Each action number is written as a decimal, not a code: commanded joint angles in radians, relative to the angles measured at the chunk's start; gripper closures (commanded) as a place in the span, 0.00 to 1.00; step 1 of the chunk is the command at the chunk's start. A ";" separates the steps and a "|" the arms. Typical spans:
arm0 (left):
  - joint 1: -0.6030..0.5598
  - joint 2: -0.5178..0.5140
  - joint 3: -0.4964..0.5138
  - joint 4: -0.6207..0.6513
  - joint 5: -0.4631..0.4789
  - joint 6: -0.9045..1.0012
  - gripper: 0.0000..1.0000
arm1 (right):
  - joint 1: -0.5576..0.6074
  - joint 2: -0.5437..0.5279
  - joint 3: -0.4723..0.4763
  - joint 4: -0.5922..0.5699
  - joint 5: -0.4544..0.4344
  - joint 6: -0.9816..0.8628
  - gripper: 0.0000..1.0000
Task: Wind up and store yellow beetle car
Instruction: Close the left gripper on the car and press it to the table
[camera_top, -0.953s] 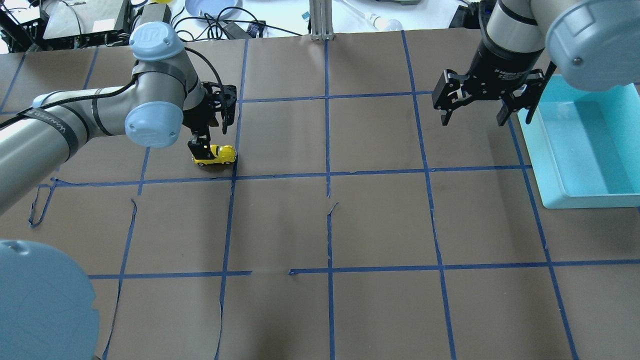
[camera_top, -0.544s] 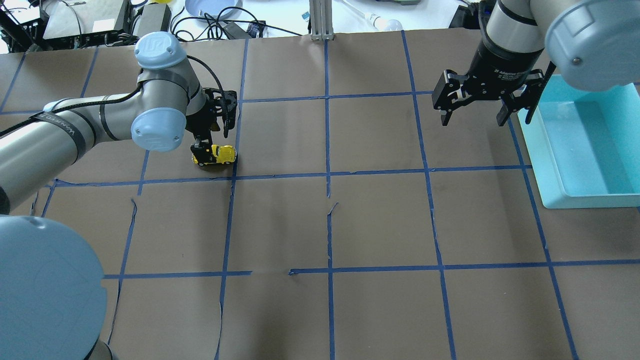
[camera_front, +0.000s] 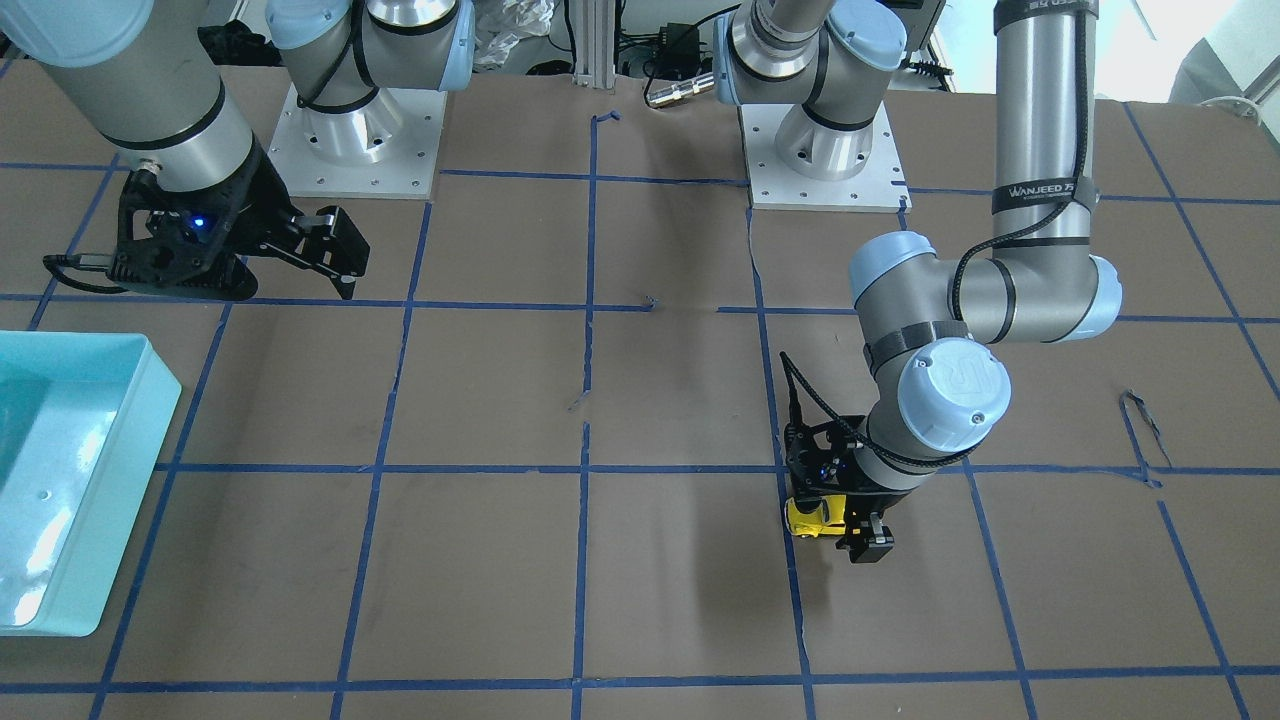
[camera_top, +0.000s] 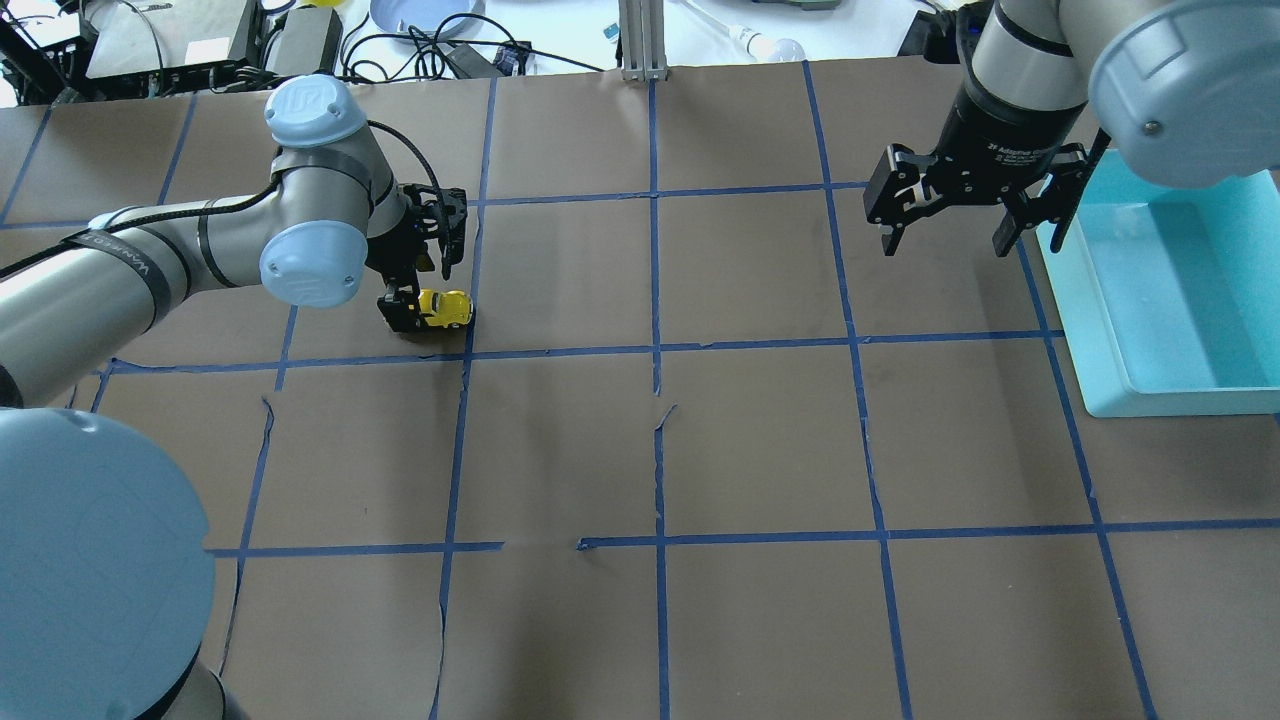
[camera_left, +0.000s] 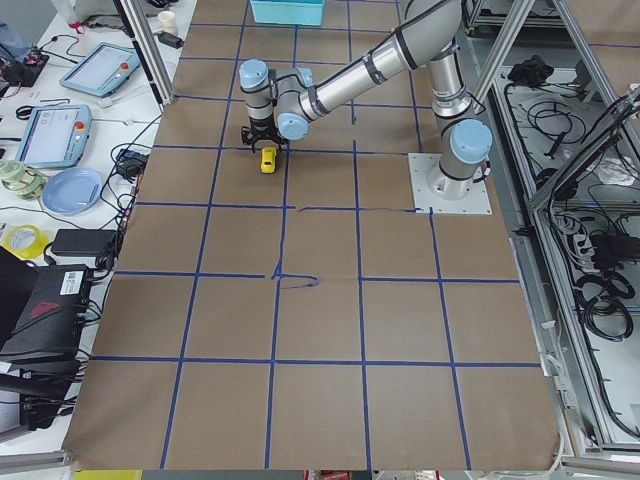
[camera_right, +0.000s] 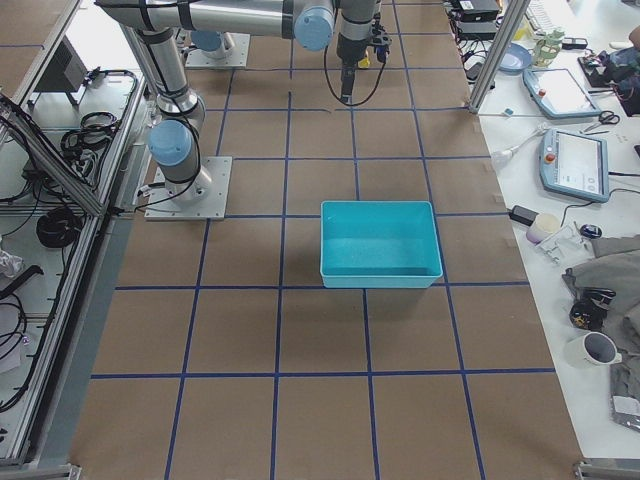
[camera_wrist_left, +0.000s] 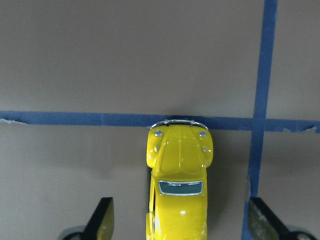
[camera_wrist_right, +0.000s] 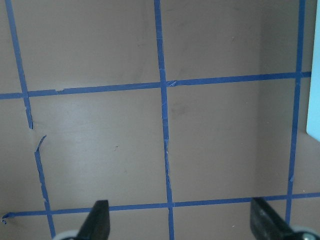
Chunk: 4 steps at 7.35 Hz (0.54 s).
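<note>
The yellow beetle car (camera_top: 443, 307) stands on the brown paper at the left rear of the table, by a blue tape crossing. It also shows in the front view (camera_front: 810, 518), the left side view (camera_left: 268, 159) and the left wrist view (camera_wrist_left: 178, 185). My left gripper (camera_top: 425, 285) is open and low over the car. In the left wrist view its fingers (camera_wrist_left: 101, 221) stand either side of the car's rear half, with gaps on both sides. My right gripper (camera_top: 945, 240) is open and empty, hanging above the table next to the teal bin (camera_top: 1092, 330).
The teal bin is empty and sits at the table's right edge, seen in the front view (camera_front: 70, 610) and the right side view (camera_right: 380, 275). Blue tape lines (camera_top: 655, 350) grid the brown paper, torn in places. Cables and gear lie beyond the far edge.
My left gripper has come down a little around the car and the left arm has shifted. The car and the right gripper have not moved.
</note>
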<state>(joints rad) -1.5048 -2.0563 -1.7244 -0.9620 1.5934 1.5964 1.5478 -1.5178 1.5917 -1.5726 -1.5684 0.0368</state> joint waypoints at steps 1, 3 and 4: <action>0.002 -0.004 -0.011 0.005 0.000 -0.004 0.11 | 0.000 0.002 0.001 0.000 0.002 0.000 0.00; 0.002 -0.025 -0.011 0.041 0.000 -0.003 0.12 | 0.000 0.001 0.001 -0.001 0.001 -0.002 0.00; 0.002 -0.030 -0.011 0.042 -0.009 -0.009 0.13 | 0.000 0.002 0.001 0.000 -0.001 -0.002 0.00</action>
<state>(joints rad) -1.5034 -2.0767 -1.7346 -0.9311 1.5923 1.5922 1.5478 -1.5166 1.5923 -1.5730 -1.5683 0.0355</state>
